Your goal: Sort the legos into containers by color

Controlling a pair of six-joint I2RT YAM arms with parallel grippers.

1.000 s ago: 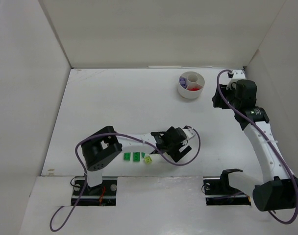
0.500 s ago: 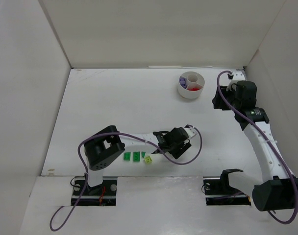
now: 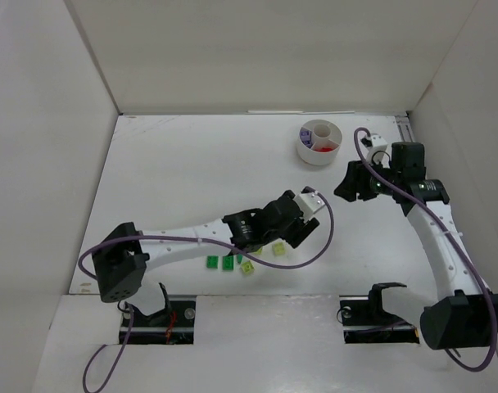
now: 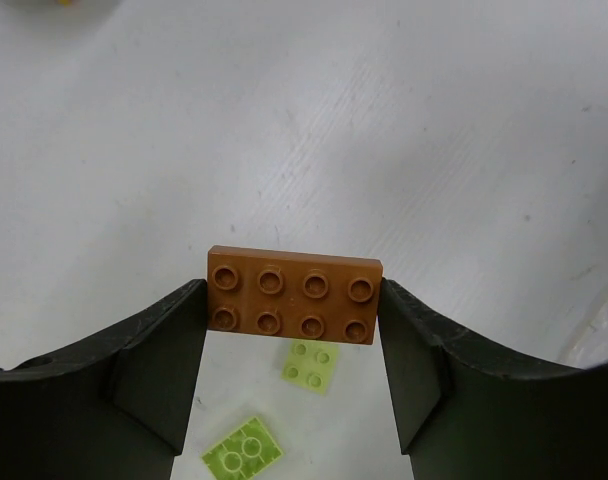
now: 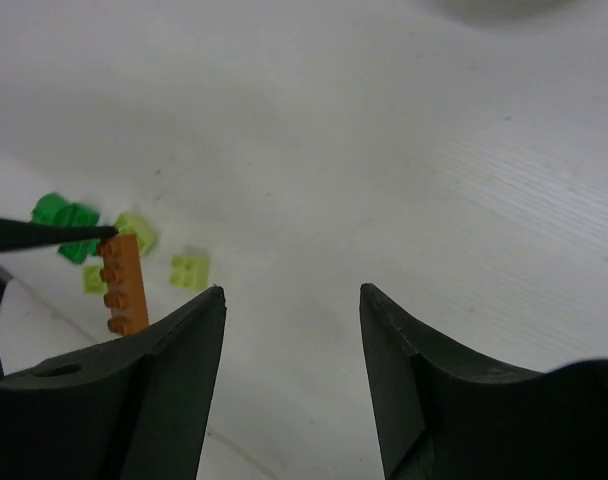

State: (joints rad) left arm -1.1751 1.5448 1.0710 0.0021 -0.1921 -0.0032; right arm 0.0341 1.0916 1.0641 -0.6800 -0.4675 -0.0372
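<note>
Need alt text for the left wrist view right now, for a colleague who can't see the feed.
The left pincer grips an orange-brown eight-stud lego plate by its short ends, studs facing the camera, above the white table. Two lime legos lie on the table, framed between the fingers.

- A robotics lab test cell: plain white panels point(image 3: 44, 164) wall in a white table point(image 3: 192, 172) on three sides.
- A left arm point(image 3: 183, 237) and right arm point(image 3: 450, 254), trailing purple cables point(image 3: 328, 225), are bolted at its near edge.
- Props are toy legos point(image 3: 227, 262) and a compartmented dish point(image 3: 317, 155).
</note>
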